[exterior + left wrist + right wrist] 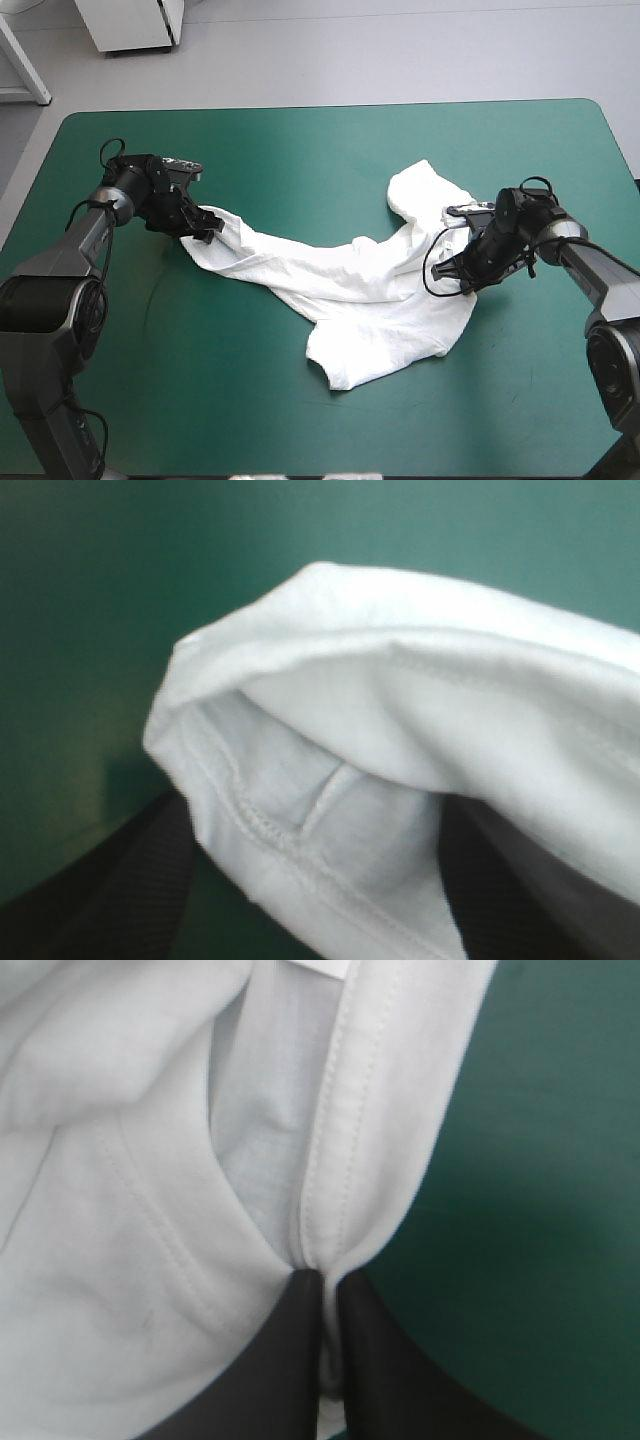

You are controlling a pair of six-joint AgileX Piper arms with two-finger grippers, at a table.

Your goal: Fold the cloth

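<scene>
Sprawling crumpled over the teal-green cover (300, 150) lies the T-shirt (360, 285).

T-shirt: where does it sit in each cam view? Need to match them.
High view: the T-shirt lies stretched across the middle of the teal-green cover, from the left gripper to the right gripper.
Left wrist view: its hemmed end fills the space between the left gripper's open fingers.
Right wrist view: its stitched hem is pinched by the right gripper's shut fingers.
Shared landmark: the teal-green cover beside the white cloth in all three.
</scene>
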